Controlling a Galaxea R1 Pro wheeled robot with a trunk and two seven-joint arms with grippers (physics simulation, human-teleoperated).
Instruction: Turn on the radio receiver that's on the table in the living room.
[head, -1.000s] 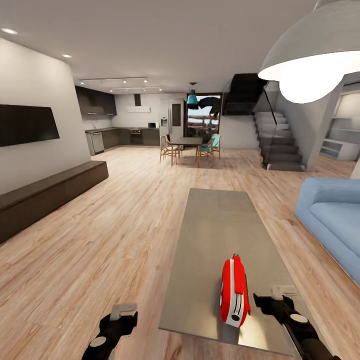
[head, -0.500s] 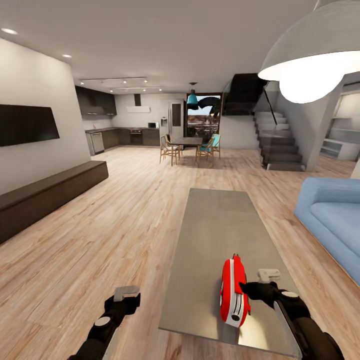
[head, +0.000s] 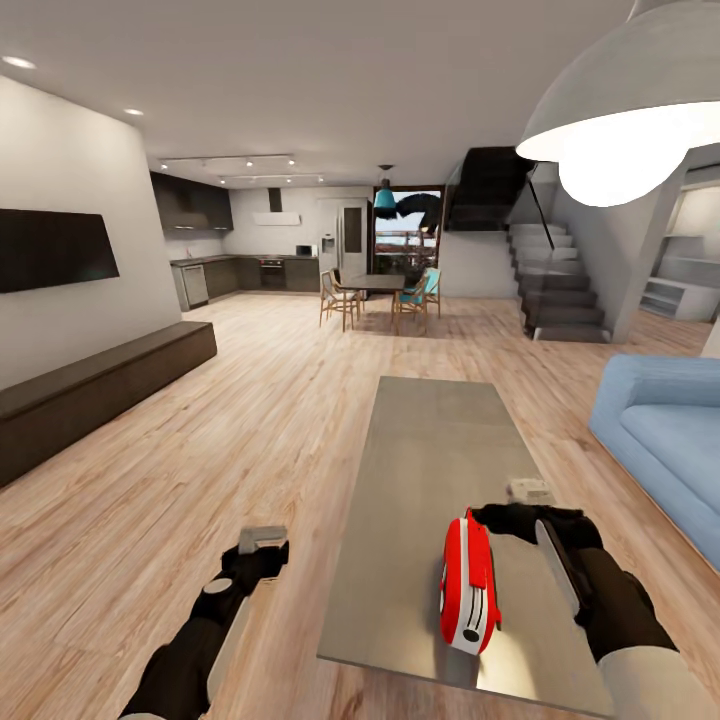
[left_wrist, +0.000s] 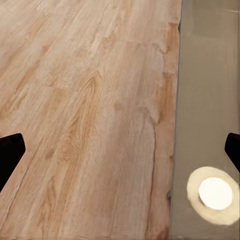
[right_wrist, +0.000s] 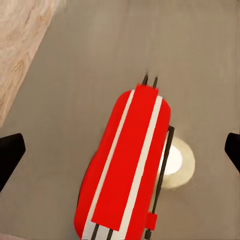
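Note:
The red radio receiver (head: 468, 582) with white trim stands edge-on near the close end of the long grey-beige table (head: 435, 450). Its thin dark handle runs along the top (right_wrist: 162, 160); the dial is hidden. My right gripper (head: 505, 518) hovers just above and behind the radio, open, its two black fingertips (right_wrist: 10, 156) spread wide on either side of the red body (right_wrist: 125, 170) without touching it. Over the wooden floor beside the table's left edge, my left gripper (head: 262, 556) is open and holds nothing (left_wrist: 120, 150).
A blue sofa (head: 665, 430) stands right of the table and a long dark bench (head: 100, 385) lines the left wall. A big white pendant lamp (head: 620, 110) hangs at upper right, mirrored as a bright spot on the tabletop (left_wrist: 215, 194). Dining table and chairs (head: 380, 290) stand far back.
My right gripper has moved forward and up, from beside the radio's near end to above its top. The left arm has pushed forward a little. The radio has not moved.

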